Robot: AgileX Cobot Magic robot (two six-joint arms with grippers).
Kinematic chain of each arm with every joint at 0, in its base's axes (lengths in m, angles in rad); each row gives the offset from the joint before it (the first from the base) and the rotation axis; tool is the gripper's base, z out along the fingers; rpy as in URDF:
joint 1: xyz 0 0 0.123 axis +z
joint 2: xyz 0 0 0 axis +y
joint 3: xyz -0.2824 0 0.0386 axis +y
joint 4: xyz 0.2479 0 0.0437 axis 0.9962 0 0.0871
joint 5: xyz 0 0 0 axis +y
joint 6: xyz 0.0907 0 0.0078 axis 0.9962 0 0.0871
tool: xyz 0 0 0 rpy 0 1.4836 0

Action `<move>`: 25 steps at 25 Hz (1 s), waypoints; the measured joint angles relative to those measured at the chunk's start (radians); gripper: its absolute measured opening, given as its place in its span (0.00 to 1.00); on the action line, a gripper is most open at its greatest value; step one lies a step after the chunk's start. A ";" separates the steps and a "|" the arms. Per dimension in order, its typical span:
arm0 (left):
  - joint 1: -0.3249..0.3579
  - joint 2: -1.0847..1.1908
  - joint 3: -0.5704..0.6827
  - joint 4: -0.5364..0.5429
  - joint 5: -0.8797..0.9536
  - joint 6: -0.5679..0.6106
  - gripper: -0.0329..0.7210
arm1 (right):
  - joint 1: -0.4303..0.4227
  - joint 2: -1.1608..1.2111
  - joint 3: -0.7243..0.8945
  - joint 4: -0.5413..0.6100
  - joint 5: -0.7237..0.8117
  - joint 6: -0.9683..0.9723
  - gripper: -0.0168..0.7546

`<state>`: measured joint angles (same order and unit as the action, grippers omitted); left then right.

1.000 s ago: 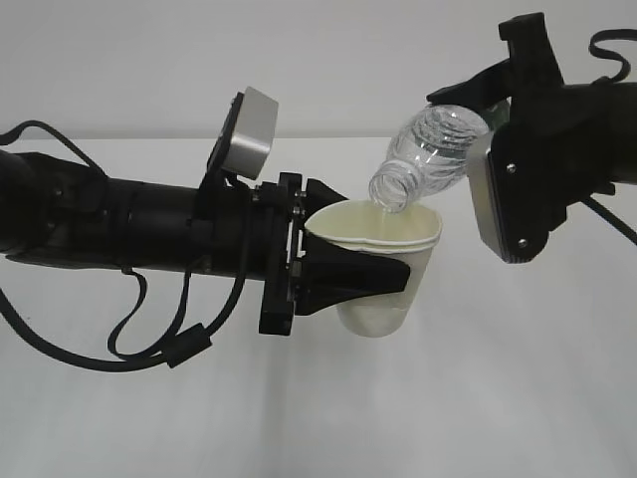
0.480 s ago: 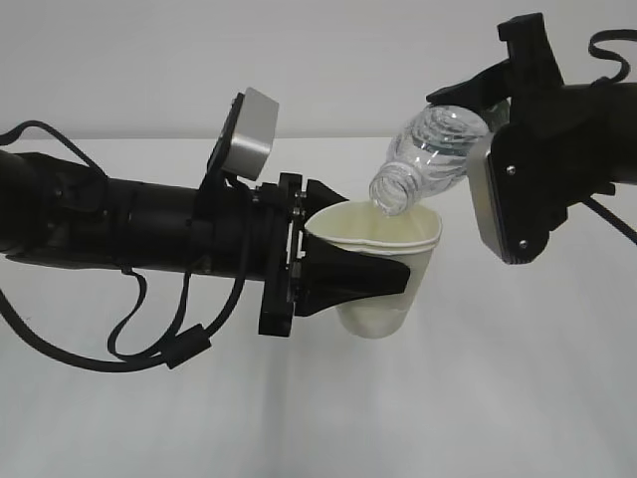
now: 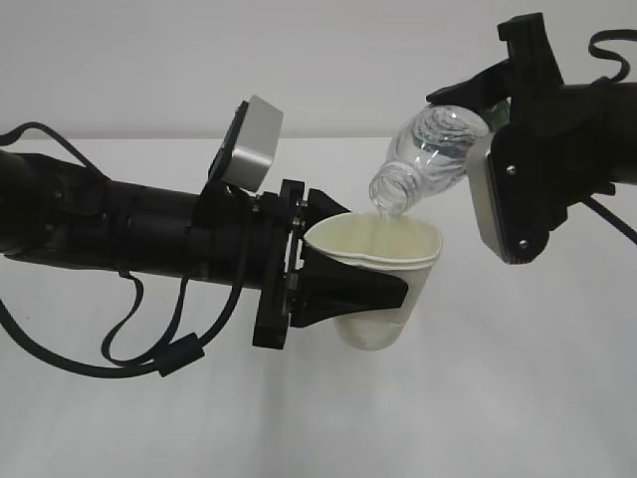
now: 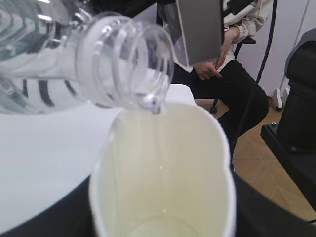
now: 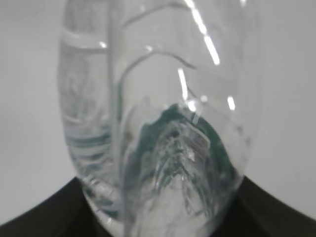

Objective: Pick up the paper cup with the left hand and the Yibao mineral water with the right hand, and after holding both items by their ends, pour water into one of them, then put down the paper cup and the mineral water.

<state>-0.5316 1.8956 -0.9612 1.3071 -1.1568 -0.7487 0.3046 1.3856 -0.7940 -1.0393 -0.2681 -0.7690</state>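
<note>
The white paper cup hangs above the table, upright and slightly tilted, its rim squeezed out of round, with my left gripper shut on its wall from the left. Above it the Yibao mineral water is tipped mouth-down toward the left, held at its base end by my right gripper. Its open mouth sits just over the cup's rim and a thin trickle falls in. From the left wrist, the bottle neck hangs over the cream inside of the cup. The bottle base fills the right wrist view between black fingers.
A bare white table lies under both arms. A loose black cable droops below the left arm. Beyond the table edge a seated person and black equipment stand on a wooden floor.
The left arm and the paper cup have sunk a little and shifted slightly left, widening the gap below the bottle mouth. The bottle and right arm have stayed put.
</note>
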 joint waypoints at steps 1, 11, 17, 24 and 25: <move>0.000 0.000 0.000 0.000 0.000 0.000 0.55 | 0.000 0.000 0.000 0.000 0.000 0.000 0.60; 0.000 0.000 0.000 0.000 0.000 0.000 0.55 | 0.000 0.000 0.000 0.000 -0.002 -0.002 0.60; 0.000 0.000 0.000 0.000 0.000 0.000 0.55 | 0.000 0.000 0.000 0.000 -0.002 -0.002 0.60; 0.000 0.000 0.000 0.000 0.000 0.000 0.55 | 0.000 0.000 0.000 0.000 -0.002 -0.008 0.60; 0.000 0.000 0.000 0.000 0.000 0.000 0.55 | 0.000 0.000 0.000 0.000 -0.002 -0.008 0.60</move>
<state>-0.5316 1.8956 -0.9612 1.3071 -1.1568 -0.7487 0.3046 1.3856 -0.7940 -1.0393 -0.2704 -0.7767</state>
